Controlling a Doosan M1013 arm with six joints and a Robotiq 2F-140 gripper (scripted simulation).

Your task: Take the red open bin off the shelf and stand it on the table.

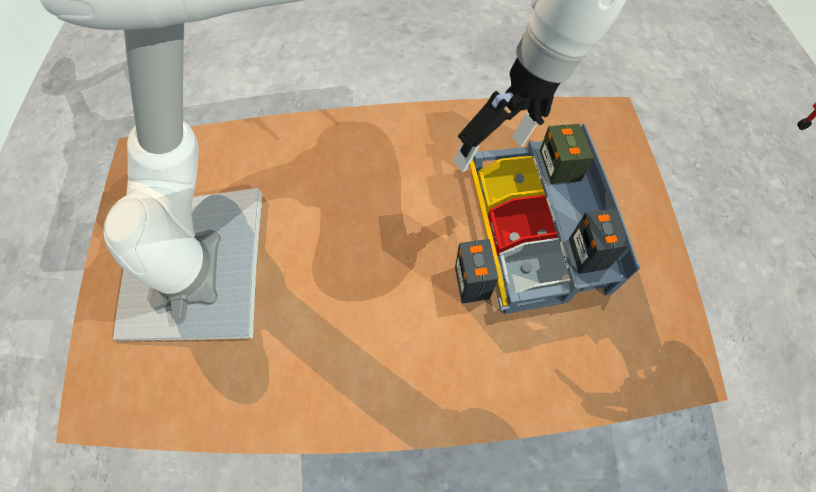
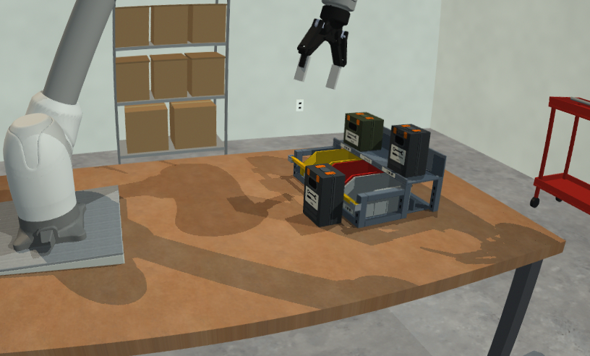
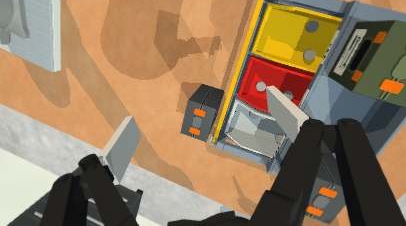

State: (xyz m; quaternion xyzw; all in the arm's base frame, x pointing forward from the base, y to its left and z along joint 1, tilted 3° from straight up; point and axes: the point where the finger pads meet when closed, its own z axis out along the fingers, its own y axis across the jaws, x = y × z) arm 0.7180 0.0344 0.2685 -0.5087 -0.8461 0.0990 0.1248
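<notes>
The red open bin [image 1: 522,222] [image 2: 356,168] [image 3: 272,85] sits in the middle slot of the low blue-grey shelf [image 1: 607,186] [image 2: 430,169] [image 3: 325,99], between a yellow bin [image 1: 511,177] [image 2: 324,157] [image 3: 292,34] and a grey bin [image 1: 535,270] [image 2: 369,187] [image 3: 250,127]. Small grey round parts lie in each bin. My gripper [image 1: 494,143] [image 2: 315,77] [image 3: 200,112] is open and empty. It hangs high above the shelf's far end, well clear of the bins.
A dark green case [image 1: 568,152] [image 2: 363,130] [image 3: 370,62] and a dark grey case [image 1: 598,240] [image 2: 408,148] stand on the shelf's upper deck. Another dark grey case [image 1: 477,270] [image 2: 323,200] [image 3: 200,112] stands on the table against the shelf's front. The robot base [image 1: 162,240] is at the left.
</notes>
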